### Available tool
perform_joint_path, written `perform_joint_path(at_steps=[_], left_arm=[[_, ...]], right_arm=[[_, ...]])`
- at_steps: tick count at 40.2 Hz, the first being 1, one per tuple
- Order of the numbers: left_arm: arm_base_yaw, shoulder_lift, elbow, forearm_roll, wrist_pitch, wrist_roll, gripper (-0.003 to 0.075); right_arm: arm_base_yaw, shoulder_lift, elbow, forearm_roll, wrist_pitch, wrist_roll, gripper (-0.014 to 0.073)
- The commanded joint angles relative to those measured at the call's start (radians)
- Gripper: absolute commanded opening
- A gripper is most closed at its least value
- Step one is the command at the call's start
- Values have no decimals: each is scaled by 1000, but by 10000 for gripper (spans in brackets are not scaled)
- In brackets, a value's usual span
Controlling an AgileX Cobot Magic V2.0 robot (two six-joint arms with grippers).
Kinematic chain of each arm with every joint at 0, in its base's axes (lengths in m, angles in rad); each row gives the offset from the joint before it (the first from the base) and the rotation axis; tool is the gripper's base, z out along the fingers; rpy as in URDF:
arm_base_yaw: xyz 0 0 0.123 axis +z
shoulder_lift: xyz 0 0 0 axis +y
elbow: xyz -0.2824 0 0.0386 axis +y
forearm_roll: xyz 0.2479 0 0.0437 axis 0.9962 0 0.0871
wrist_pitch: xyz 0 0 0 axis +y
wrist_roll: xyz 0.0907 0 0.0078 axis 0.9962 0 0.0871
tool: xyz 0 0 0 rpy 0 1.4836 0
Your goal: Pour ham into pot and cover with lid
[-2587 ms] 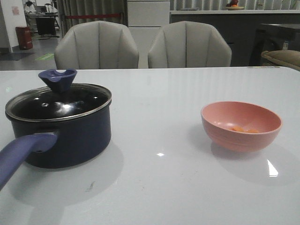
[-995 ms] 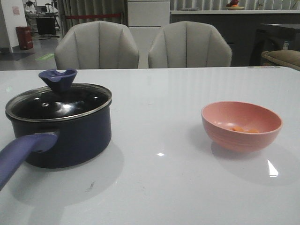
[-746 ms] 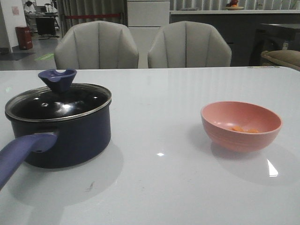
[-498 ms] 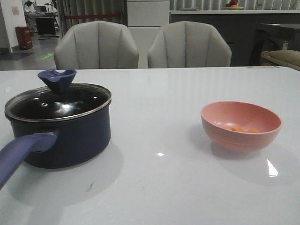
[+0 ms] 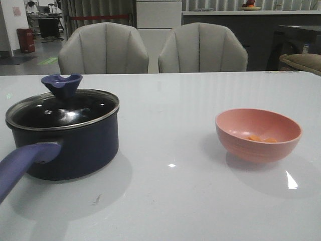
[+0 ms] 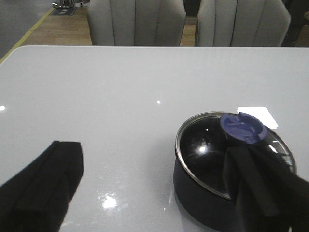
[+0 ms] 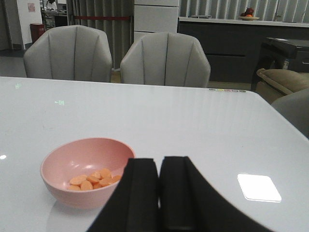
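The dark navy pot [image 5: 75, 150] stands at the table's left, its purple-blue handle [image 5: 20, 164] pointing toward the near edge. The glass lid [image 5: 62, 111] with its blue knob [image 5: 61, 84] sits on the pot. Several flat orange ham pieces [image 5: 261, 138] lie in a pink bowl [image 5: 258, 131] at the right. Neither gripper shows in the front view. My left gripper [image 6: 152, 150] is open, its fingers wide apart above the table, one finger [image 6: 260, 183] overlapping the pot [image 6: 203, 186] and lid [image 6: 207, 150]. My right gripper [image 7: 159, 162] is shut and empty, beside the bowl [image 7: 72, 159] and its ham [image 7: 94, 180].
Two grey chairs [image 5: 103, 47] [image 5: 203, 47] stand behind the table's far edge. A dark counter [image 5: 241, 30] runs along the back. A wide stretch of white tabletop [image 5: 170, 130] separates pot and bowl.
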Motion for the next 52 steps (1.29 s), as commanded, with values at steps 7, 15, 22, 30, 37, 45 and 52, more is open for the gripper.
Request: perform_joint_path(at_steps=[7,15,22,30,37,45,52], left_arm=[[-6,87,-132,-30,130,-3,636],[-7,247,-260,-57,262,-3,636],[-7,445,-421,-66,412,-3,636],[-7,654,-594,-114,511,-3,636],[-26,798,-705,-129,555,-3,636],[-125,928,-818,-119,560,-36,636],[-219,1020,-905,-2,564,-155,636]], right_arm=[[-4,-21,-5,-12,-86,-4,149],[-4,-21,-5,-12,-86,-4,149],[-4,-21,-5,-12,-86,-4,149],[-4,-21,-5,-12,-86,-4,149],[-4,-21,-5,-12,-86,-4,149],[-4,-21,-5,-12,-86,-4,149],[-4,-21,-5,-12,-86,-4,149]])
